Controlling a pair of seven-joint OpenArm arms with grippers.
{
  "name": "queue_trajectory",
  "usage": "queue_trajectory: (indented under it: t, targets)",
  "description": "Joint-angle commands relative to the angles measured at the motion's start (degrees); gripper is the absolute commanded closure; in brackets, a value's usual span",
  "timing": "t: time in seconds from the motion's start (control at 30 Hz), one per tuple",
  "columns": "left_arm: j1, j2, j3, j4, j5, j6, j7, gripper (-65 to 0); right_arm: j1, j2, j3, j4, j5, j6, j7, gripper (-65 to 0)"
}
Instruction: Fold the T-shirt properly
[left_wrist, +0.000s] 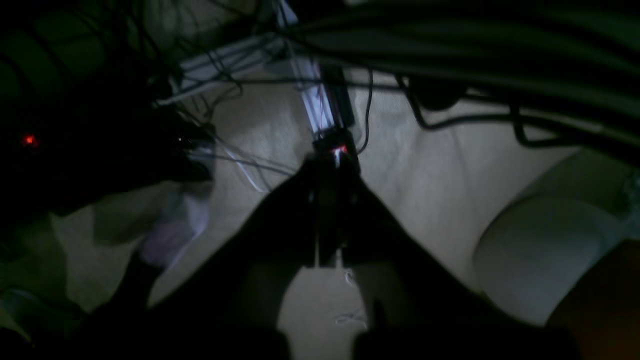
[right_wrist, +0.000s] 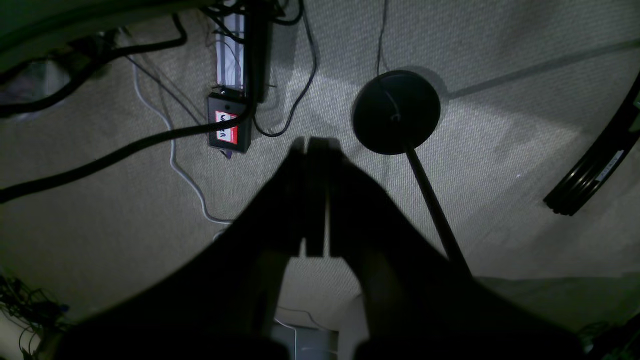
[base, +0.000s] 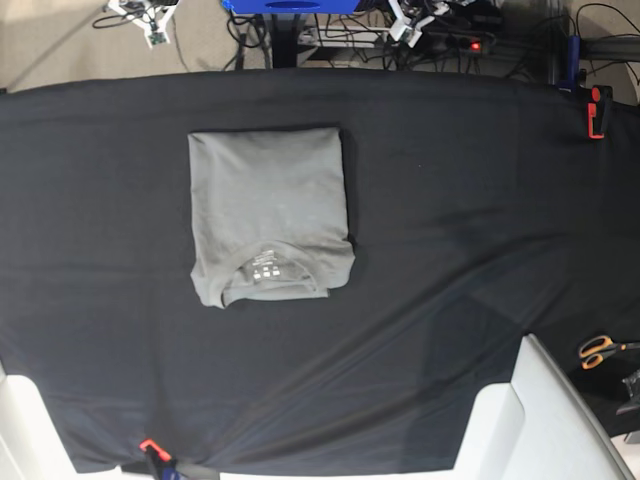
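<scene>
The grey T-shirt lies folded into a compact rectangle on the black tablecloth, left of centre. Its neckline with small white label marks faces the near edge. Both grippers show at the top edge of the base view. In the left wrist view my left gripper is a dark silhouette with its fingers pressed together, holding nothing, over dim carpet and cables. In the right wrist view my right gripper is also shut and empty, hanging over the carpeted floor. The T-shirt shows in neither wrist view.
Orange-handled scissors lie at the table's right edge. A red clamp and an orange clamp grip the cloth. White blocks stand at the near corners. On the floor are a power strip, cables and a round black stand base.
</scene>
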Motion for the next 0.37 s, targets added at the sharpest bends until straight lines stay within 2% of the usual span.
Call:
queue_trajectory:
  t: [0.0, 0.2, 0.23, 0.33]
  targets:
    - [0.51, -0.11, 0.07, -0.03, 0.24, -0.52, -0.2, 0.0, -0.34, 0.48, 0.27, -0.21, -0.09, -0.28, 0.34, -0.8]
    - [0.42, -0.11, -0.01, -0.03, 0.24, -0.34, -0.2, 0.0, -1.22, 0.48, 0.27, 0.23, -0.09, -0.28, 0.34, -0.8]
    - [0.42, -0.2, -0.01, -0.03, 0.24, 0.54, -0.2, 0.0, -1.13, 0.48, 0.18, 0.23, -0.09, -0.28, 0.34, -0.8]
    - [0.42, -0.99, 0.16, -0.03, 0.33, 6.51, -0.2, 0.0, -0.86, 0.48, 0.18, 0.23, -0.09, -0.28, 0.34, -0.8]
